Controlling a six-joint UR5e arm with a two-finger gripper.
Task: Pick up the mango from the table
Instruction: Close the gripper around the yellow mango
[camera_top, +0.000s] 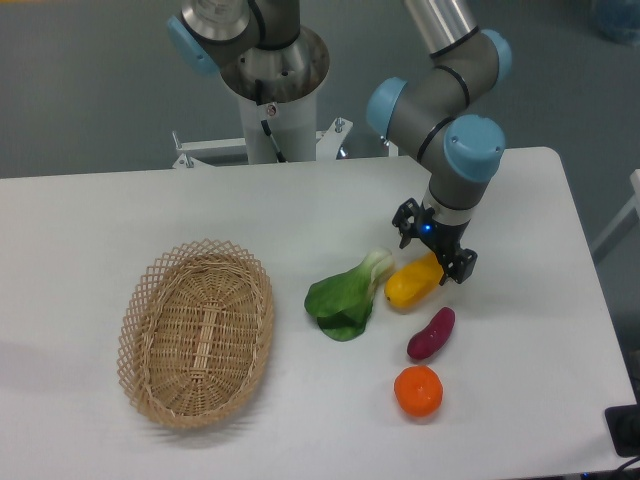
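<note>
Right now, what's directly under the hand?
The hand hangs over the right end of the mango, which lies on the table. That end is covered by the hand, so contact cannot be judged. The fingers look spread.

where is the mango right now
The mango lies right of centre on the table, between the leafy green and the gripper above it.

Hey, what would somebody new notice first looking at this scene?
Probably the gripper, open just above the far end of the yellow mango near the middle of the white table. Next, the big wicker basket on the left, and the leafy green, purple sweet potato and orange around the mango.
</note>
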